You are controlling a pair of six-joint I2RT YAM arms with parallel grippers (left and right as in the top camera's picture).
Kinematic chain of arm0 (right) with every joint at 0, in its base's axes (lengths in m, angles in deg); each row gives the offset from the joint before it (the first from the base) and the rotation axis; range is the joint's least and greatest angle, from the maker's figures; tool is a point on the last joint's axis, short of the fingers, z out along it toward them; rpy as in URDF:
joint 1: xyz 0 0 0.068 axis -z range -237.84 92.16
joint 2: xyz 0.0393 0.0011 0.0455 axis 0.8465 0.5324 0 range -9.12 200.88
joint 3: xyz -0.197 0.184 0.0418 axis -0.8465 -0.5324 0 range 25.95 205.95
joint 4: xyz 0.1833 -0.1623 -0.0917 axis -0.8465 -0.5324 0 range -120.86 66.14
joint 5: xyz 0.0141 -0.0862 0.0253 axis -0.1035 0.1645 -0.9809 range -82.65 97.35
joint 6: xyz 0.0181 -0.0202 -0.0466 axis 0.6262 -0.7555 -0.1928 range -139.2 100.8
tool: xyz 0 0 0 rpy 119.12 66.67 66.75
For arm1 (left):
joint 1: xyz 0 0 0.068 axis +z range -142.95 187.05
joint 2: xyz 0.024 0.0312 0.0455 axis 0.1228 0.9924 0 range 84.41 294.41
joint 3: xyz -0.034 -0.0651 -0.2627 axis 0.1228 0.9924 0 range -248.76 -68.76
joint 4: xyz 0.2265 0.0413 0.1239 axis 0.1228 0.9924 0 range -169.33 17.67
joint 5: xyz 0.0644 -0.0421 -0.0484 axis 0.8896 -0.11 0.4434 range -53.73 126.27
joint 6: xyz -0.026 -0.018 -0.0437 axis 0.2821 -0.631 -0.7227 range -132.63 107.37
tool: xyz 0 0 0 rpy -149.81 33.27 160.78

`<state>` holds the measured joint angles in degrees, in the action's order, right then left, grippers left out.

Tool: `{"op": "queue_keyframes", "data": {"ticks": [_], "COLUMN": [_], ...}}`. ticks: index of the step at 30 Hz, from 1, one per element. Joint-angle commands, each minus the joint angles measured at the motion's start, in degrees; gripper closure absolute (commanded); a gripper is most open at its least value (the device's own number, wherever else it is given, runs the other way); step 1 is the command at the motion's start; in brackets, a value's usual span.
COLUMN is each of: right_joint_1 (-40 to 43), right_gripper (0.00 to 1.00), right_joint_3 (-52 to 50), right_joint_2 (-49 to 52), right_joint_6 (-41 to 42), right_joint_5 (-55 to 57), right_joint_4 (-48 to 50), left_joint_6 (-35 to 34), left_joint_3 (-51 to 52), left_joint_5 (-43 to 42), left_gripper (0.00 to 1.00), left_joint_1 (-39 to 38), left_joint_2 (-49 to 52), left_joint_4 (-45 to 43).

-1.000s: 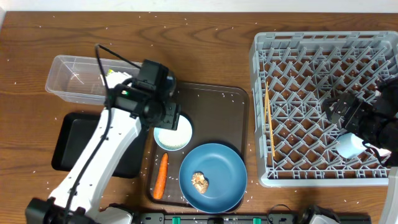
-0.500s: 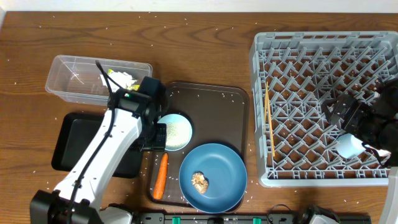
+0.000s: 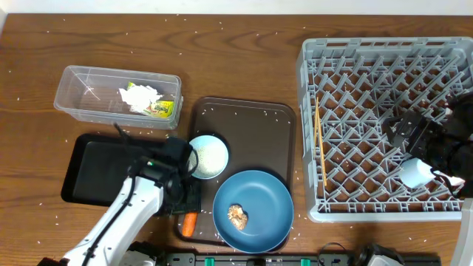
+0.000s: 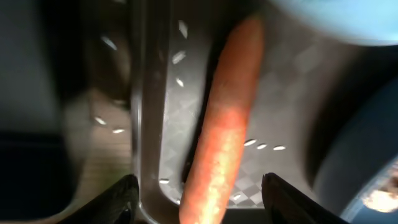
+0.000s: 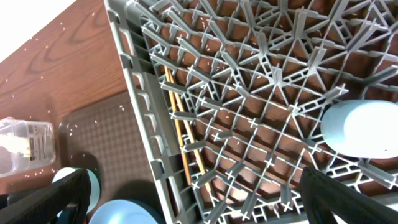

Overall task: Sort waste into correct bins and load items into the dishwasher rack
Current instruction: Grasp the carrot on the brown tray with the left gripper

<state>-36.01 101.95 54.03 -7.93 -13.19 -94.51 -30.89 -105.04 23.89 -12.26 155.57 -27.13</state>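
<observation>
Nearest the robot, the left gripper [image 4: 199,186] hangs low over the near left corner of the large brown serving tray [image 3: 247,118]. Its jaws are spread wide, one finger on each side of the small orange carrot [image 4: 225,118], and neither is seen touching it. The carrot lies flat on the tray's textured floor just beside the rim, with a few white rice grains [image 4: 264,146] around it. Just right of the carrot, the large round blue plate [image 3: 262,196] rests on the tray's near right part and carries the small brown food lump [image 3: 236,215]. On the right side, the right gripper [image 5: 194,180] is above the large square grey plastic dishwasher rack [image 3: 384,59], jaws wide apart and holding nothing. The small light-blue cup [image 5: 359,127] rests on the lattice near the front wall, close beside one finger. Thin yellow chopsticks [image 3: 321,148] lie along the rack's left side. Farther back, the small pale bowl [image 3: 207,157] stands upright at the serving tray's left edge, whitish inside. The shallow black rectangular tray [image 3: 92,166] lies left of it, partly under the left arm. Farthest, the clear plastic rectangular tub [image 3: 74,92] holds the crumpled white paper [image 3: 137,96] and the yellow-green printed wrapper [image 3: 164,108] towards its right end.
</observation>
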Motion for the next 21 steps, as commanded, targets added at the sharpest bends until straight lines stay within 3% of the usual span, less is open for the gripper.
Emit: {"op": "queue_keyframes", "data": {"ticks": [1,9,21], "right_joint_1": [-0.5,-0.5,-0.5], "right_gripper": [0.01,0.01,0.01], "right_joint_3": [0.4,0.4,0.4], "right_joint_2": [-0.1,-0.1,0.0], "right_joint_6": [-0.6,-0.6,-0.6], "right_joint_5": [0.2,0.2,0.2], "right_joint_4": [0.0,0.2,-0.2], "left_joint_6": [-0.9,-1.0,-8.5], "left_joint_3": [2.2,2.3,3.2], "left_joint_5": [-3.9,-9.1,-7.5], "left_gripper": [0.37,0.40,0.49], "left_joint_1": [-0.1,-0.7,-1.3], "left_joint_2": [0.5,0.7,7.3], "left_joint_4": [-0.6,-0.9,-4.3]}}
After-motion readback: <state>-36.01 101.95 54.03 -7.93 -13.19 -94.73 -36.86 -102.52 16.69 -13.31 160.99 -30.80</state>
